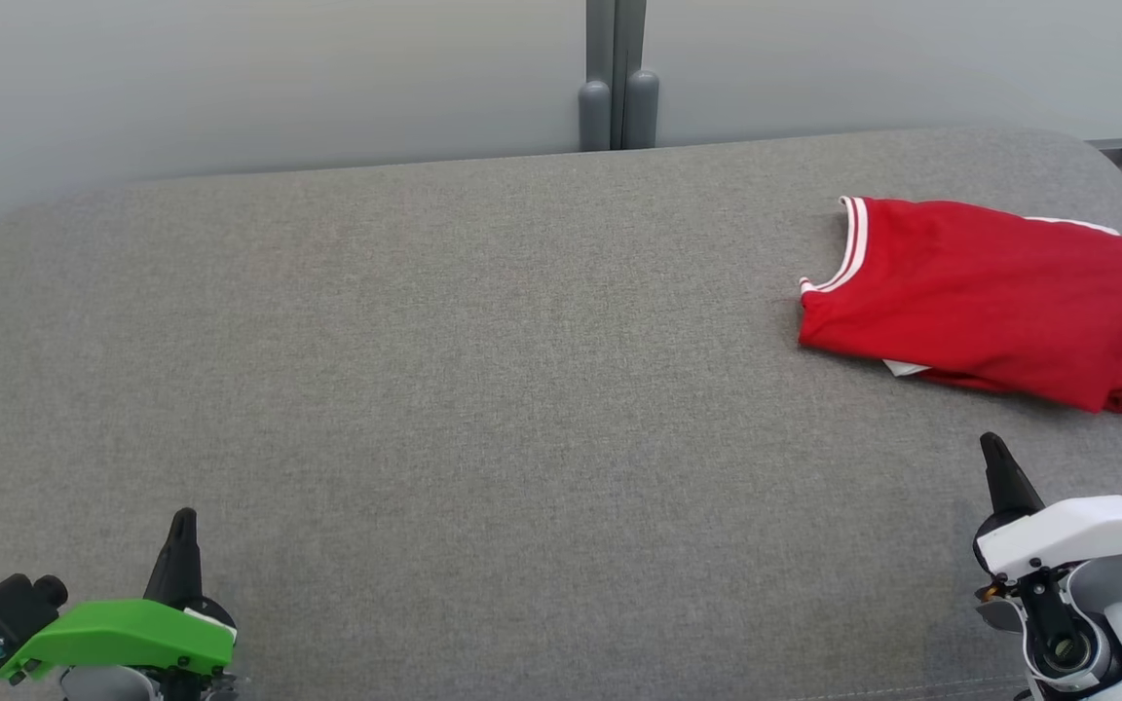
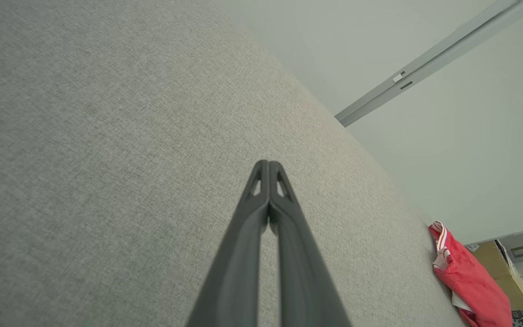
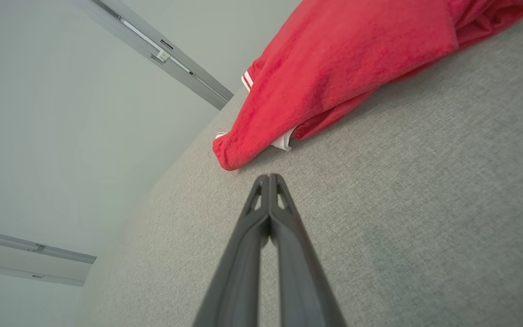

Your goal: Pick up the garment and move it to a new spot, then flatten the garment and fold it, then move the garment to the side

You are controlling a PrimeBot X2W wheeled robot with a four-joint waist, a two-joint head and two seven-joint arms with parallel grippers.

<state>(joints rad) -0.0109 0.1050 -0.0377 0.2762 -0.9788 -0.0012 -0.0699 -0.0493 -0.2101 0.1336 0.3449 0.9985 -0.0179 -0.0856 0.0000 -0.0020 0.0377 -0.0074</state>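
The garment is a red shirt with white trim, folded into a rough rectangle at the far right of the grey padded table. It also shows at the lower right of the left wrist view as the garment, and at the top of the right wrist view as the garment. My right gripper stands shut and holds nothing, a short way in front of the shirt's near edge. Far from the shirt, my left gripper stands shut and bare at the lower left. Both wrist views show the fingertips pressed together.
Pale partition walls with a grey post stand behind the table. A cardboard box shows beyond the table's right end in the left wrist view. The shirt's right part reaches close to the table's right edge.
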